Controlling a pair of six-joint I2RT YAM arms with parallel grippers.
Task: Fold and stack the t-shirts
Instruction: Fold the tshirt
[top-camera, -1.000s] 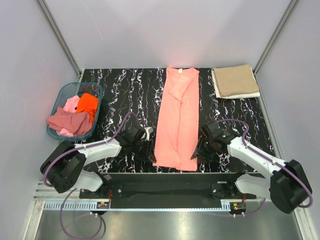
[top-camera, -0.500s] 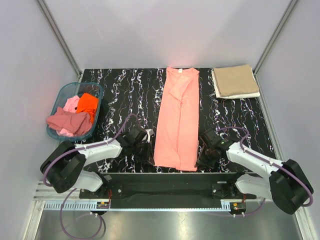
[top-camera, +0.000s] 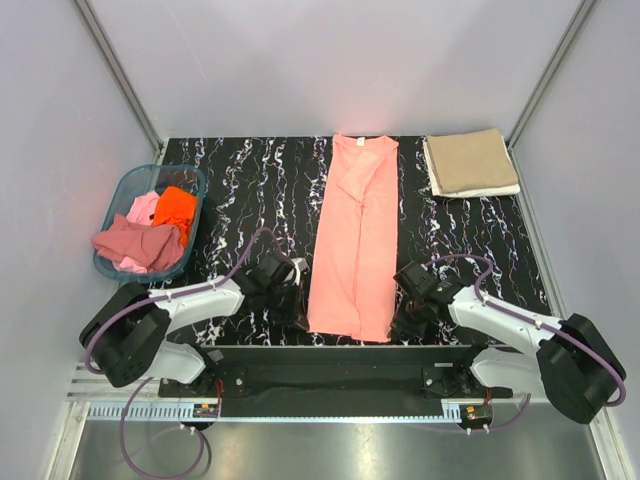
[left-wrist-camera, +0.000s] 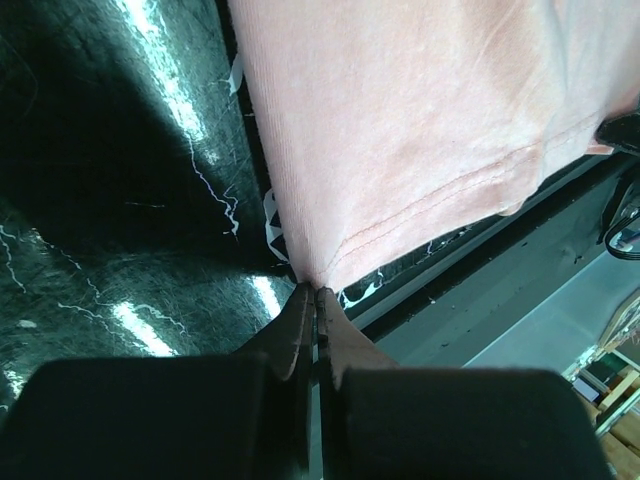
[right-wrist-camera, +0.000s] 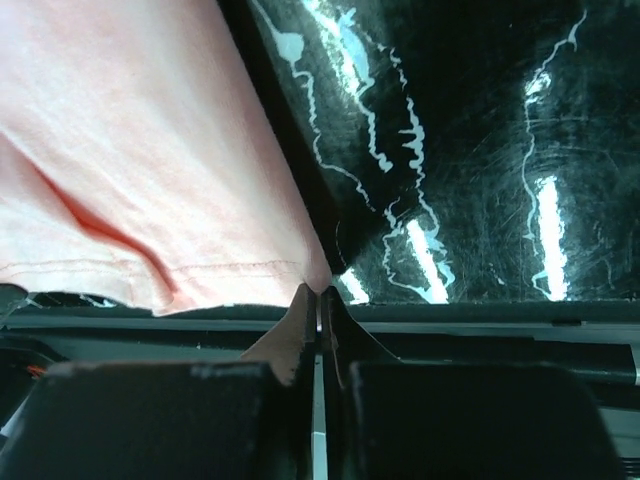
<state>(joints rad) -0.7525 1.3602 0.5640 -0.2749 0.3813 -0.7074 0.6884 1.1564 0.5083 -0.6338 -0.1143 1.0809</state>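
A salmon-pink t-shirt (top-camera: 355, 235), folded lengthwise into a long strip, lies down the middle of the black marbled table (top-camera: 250, 190). My left gripper (top-camera: 300, 312) is shut on the shirt's near left hem corner (left-wrist-camera: 318, 283). My right gripper (top-camera: 398, 318) is shut on its near right hem corner (right-wrist-camera: 320, 282). A folded tan t-shirt (top-camera: 470, 162) lies at the back right. Dusty rose (top-camera: 135, 245), orange (top-camera: 175, 207) and light pink (top-camera: 144, 207) tees sit crumpled in the teal basket (top-camera: 118, 192) at the left.
The table's near edge and a black rail (top-camera: 340, 360) run just in front of both grippers. Grey walls close in the left, right and back sides.
The right gripper has moved slightly toward the near edge and in to the shirt's hem corner, and the hem sits about where it was.
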